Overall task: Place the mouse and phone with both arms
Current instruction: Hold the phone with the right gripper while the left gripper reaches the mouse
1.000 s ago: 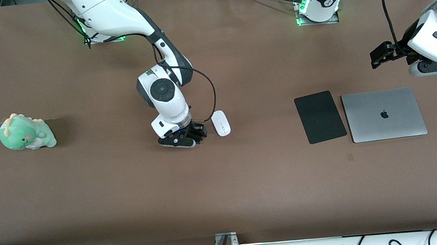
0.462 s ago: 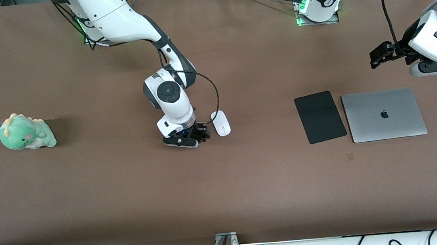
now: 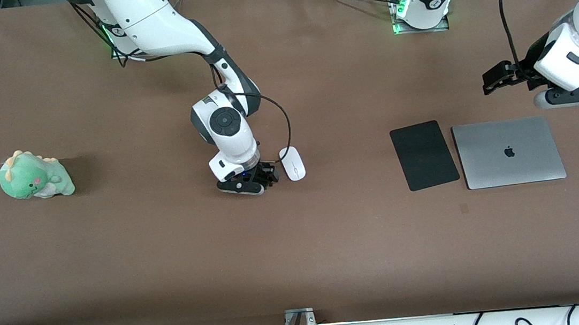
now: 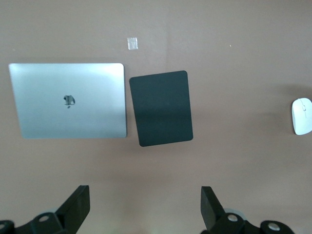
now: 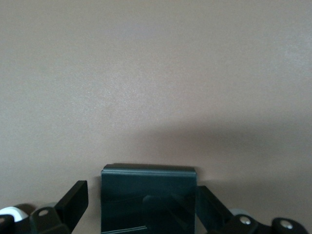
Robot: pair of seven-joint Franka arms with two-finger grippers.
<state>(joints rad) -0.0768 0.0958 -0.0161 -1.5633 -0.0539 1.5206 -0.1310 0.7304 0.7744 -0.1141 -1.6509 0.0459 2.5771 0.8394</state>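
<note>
1. The left gripper (image 3: 496,78), jaws wide and empty, has drifted slightly above the table beside the laptop (image 3: 508,152).
2. The right gripper (image 3: 264,176) has settled low, fingers straddling the phone (image 5: 147,199), not visibly squeezing, so a grasp looks imminent.
3. The mouse (image 3: 293,163) lies untouched beside it.

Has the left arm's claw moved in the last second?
Yes. The left claw has drifted slightly toward the right arm's end, nearer the closed laptop.

right gripper (image 3: 264,178) low, fingers spread; left gripper (image 3: 498,78) raised, fingers spread.
</note>
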